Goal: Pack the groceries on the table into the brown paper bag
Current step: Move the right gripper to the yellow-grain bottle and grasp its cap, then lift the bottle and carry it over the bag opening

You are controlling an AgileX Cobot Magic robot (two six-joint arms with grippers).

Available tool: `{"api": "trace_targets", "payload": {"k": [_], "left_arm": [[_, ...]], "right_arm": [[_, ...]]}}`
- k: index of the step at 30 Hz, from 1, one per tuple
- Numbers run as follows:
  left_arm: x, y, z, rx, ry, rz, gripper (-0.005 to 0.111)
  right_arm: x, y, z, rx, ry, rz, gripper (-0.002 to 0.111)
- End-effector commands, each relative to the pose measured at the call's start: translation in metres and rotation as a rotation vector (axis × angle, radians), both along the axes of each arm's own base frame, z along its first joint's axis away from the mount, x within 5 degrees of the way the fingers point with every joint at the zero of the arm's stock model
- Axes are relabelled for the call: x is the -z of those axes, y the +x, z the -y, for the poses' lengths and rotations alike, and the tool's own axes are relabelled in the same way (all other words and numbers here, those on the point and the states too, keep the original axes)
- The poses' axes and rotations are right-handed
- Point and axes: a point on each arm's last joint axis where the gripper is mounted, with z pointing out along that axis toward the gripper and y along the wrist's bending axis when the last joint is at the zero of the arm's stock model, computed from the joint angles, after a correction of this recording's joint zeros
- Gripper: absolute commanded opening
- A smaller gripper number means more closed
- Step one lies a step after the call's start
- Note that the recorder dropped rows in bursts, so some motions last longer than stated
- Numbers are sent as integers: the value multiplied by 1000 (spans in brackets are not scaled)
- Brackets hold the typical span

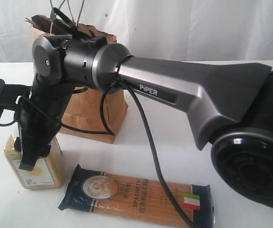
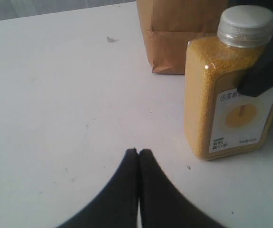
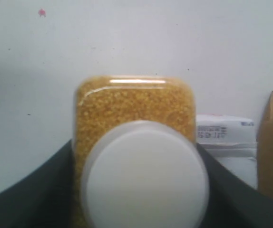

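We see the yellow-grain bottle (image 1: pixel 43 168) standing upright on the white table (image 1: pixel 184 166), lower left of the exterior frame, just in front of the brown paper bag (image 1: pixel 86 114). The right gripper (image 1: pixel 32 160) hangs tilted over it, with the cap directly beneath and a dark finger down each side. We cannot tell whether they press. The left gripper (image 2: pixel 138 153), tips together and empty, sits nearby. We judge the lift should follow the bottle's vertical long axis.

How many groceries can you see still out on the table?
3: the bottle at the exterior view's left, the spaghetti lying in front, and a white barcoded pack between bottle and bag. The arm may hide others.
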Motion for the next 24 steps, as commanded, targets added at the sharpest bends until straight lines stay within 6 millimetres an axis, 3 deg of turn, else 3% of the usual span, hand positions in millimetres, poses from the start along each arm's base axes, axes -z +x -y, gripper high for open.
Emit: {"api": "trace_targets", "payload": {"k": [1, 7, 13, 20, 24], "left_arm": [[0, 0, 0, -4, -1, 5, 0], [0, 0, 0, -4, -1, 5, 0], [0, 0, 0, -4, -1, 5, 0], [0, 0, 0, -4, -1, 5, 0], [0, 0, 0, -4, -1, 5, 0]], "right_arm": [[-3, 2, 2, 14, 26, -37, 0], [-44, -9, 14, 3, 64, -53, 0], [-97, -27, 45, 94, 96, -29, 0], [-154, -48, 131, 384, 207, 109, 0], [-182, -46, 175, 624, 340, 197, 0]]}}
